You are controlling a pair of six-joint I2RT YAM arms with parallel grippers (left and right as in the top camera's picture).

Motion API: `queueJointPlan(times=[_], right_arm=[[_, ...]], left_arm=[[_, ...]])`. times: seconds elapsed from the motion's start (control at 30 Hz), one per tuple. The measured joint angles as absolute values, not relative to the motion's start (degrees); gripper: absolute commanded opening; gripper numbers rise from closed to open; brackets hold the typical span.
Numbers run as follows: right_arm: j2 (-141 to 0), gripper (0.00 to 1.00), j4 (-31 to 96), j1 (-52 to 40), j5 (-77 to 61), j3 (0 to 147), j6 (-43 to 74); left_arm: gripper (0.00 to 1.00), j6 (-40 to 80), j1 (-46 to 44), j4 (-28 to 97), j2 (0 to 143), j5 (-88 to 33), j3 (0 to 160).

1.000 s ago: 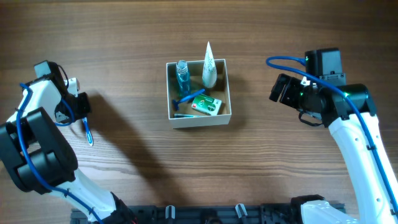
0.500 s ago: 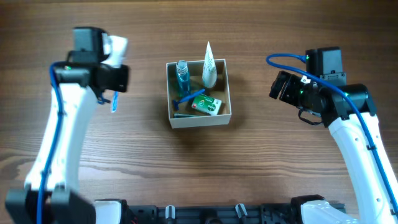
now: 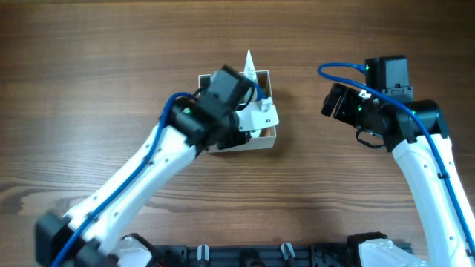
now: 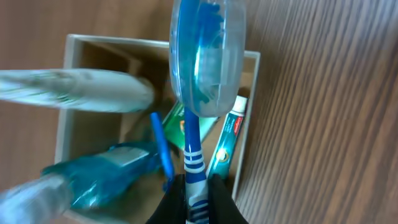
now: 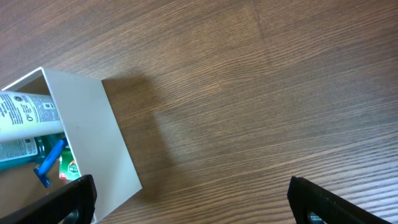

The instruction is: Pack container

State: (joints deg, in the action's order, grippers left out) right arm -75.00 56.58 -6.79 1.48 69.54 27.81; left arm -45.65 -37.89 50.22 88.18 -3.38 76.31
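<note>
Bench (image 3: 111,59): brown wood grain, carrying the box and reached over by both arms.
Left arm (image 3: 148,170): white with a blue cable, stretched on a diagonal from the near left edge until its wrist hangs right over the box.
Right arm (image 3: 430,170): drawn up at the right side, well apart from the box.
Container (image 3: 256,142): square, white-walled, tan inside, sitting near the middle of the bench and largely covered from above by the left wrist.
Right hand (image 5: 189,196): released, jaws spread wide with nothing between them, above bare wood just right of the container's white wall.
Left hand (image 4: 196,202): clenched on the striped handle of a toothbrush, held over the open box.
Toothbrush (image 4: 194,149): blue and white, head inside a clear cap, pointing away from the hand across the box.
White tube (image 4: 74,90): leaning in the box, its tip poking past the far wall.
Blue bottle (image 4: 106,171): clear teal, inside the box, blurred.
Green carton (image 4: 227,140): lying flat on the floor of the box.
Razor (image 4: 163,146): blue, between bottle and carton.
</note>
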Motion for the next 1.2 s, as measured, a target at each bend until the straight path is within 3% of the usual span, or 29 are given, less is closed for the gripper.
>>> queueJointPlan(times=[0.2,0.23,0.27,0.3,0.37,0.53,0.67,0.87,1.0,1.2], right_arm=[[-75.00,1.00,57.49,-6.79,1.48,69.54,27.81],[-75.00,1.00,57.49,-6.79,1.48,69.54,27.81],[-75.00,1.00,57.52,-6.79,1.48,69.54,27.81],[-75.00,1.00,57.58,-6.79,1.48,69.54,27.81],[-75.00,1.00,57.63,-6.79,1.48,69.54,27.81],[-75.00,1.00,57.65,-6.79,1.50,69.54,24.73],[-75.00,1.00,53.28,-6.79,1.50,69.45,16.80],[-75.90,1.00,42.44,-6.79,1.52,69.45,8.99],[-82.65,1.00,37.32,-6.79,1.52,69.43,2.00],[-82.50,1.00,38.17,-6.79,-0.25,69.45,0.10]], left_arm=[[0.04,-46.46,-35.62,44.73,97.73,-4.03,76.31],[0.21,-46.46,-34.76,44.14,98.56,-4.03,76.31],[0.58,-46.44,-34.24,43.66,98.98,-4.40,76.31],[0.64,-46.46,-33.93,43.57,99.07,-4.60,76.31],[1.00,-46.87,-33.76,43.68,99.07,-4.58,76.31],[1.00,-40.45,-33.69,43.90,98.15,-4.60,76.31],[1.00,-21.96,-31.86,44.53,85.45,0.43,76.29],[1.00,-6.26,-11.60,44.51,79.70,5.08,76.66],[1.00,-3.66,-3.64,44.60,80.27,2.96,76.66],[1.00,-3.55,-2.17,49.19,80.29,1.63,76.69]])
